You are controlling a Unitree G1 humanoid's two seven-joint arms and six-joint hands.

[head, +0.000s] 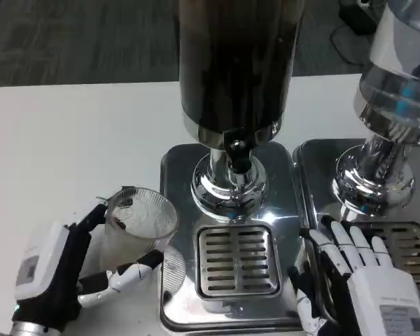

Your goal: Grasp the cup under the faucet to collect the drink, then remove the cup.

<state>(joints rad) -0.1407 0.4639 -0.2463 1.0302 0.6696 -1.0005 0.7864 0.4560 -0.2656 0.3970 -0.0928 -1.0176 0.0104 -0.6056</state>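
Fingers [126, 276] of the left hand [63, 269] grip the cup [136, 227], at eight o'clock from the faucet [238, 157]; right hand [353, 276] lies spread, empty. Carrying step: next, shift the cup right over the drain grate [236, 260].

No text, brand or number could be read anywhere in the frame. The left hand [45, 269], at the lower left, and the right hand [367, 280], at the lower right, each carried a small grey label, but the print on both was too blurred to read.
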